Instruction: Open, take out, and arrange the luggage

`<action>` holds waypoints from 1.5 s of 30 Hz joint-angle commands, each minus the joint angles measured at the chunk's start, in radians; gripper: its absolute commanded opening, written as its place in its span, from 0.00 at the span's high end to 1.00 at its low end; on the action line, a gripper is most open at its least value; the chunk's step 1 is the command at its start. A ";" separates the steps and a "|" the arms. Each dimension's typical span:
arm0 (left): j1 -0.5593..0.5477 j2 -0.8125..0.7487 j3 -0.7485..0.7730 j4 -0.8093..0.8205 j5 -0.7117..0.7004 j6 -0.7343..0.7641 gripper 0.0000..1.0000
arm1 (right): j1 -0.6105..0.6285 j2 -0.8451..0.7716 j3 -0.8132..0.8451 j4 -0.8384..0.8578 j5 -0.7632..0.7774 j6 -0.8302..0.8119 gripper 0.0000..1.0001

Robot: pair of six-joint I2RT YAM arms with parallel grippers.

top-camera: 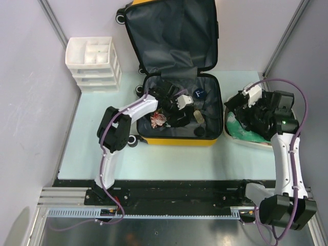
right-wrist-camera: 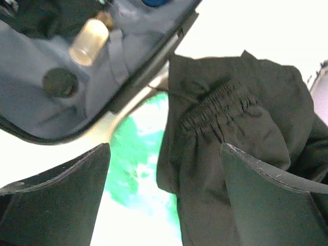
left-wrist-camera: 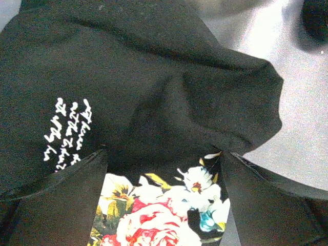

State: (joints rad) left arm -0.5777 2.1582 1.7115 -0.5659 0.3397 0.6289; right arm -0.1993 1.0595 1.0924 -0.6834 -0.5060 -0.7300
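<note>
Top external view, suitcase (top-camera: pixel 169 36) lid open, left gripper (left-wrist-camera: pixel 164 156) spread wide over black shirt (left-wrist-camera: pixel 154 77) inside — right gripper (right-wrist-camera: pixel 165 148) at 3 o'clock, jaws apart above dark garment (right-wrist-camera: pixel 230 118).

luggage (top-camera: pixel 174 31): 1
drawer unit (top-camera: pixel 95 64): 1
white tub (top-camera: pixel 243 142): 1
arms: 2, left arm (top-camera: pixel 115 130), right arm (top-camera: pixel 284 151)
clear bottle (top-camera: pixel 198 117): 1
floral cloth (top-camera: pixel 159 120): 1
blue round tag (top-camera: pixel 200 93): 1
black round cap (top-camera: pixel 200 131): 1
green cloth (top-camera: pixel 233 126) in the tub: 1
</note>
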 commanded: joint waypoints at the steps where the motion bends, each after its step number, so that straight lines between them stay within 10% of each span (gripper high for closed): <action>1: -0.008 0.058 0.033 0.038 -0.097 0.066 0.12 | 0.080 -0.006 0.064 0.022 -0.022 0.122 0.07; 14: 0.058 -0.078 -0.038 0.032 0.054 0.029 0.99 | 0.377 0.260 0.127 0.246 -0.031 0.395 0.09; 22: 0.147 -0.155 -0.018 0.034 0.185 -0.092 1.00 | 0.425 0.410 0.138 0.412 0.038 0.581 0.07; 34: 0.202 -0.127 0.025 0.032 0.229 -0.123 1.00 | 0.564 0.608 0.136 0.645 0.043 -0.072 0.01; 45: 0.219 -0.135 0.011 0.034 0.260 -0.083 0.96 | 0.587 0.774 0.156 0.792 -0.031 -0.189 0.00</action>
State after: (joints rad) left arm -0.3698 2.0571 1.6962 -0.5411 0.5640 0.5228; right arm 0.3767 1.8141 1.1915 -0.0017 -0.5419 -0.8982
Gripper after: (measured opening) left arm 0.025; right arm 0.994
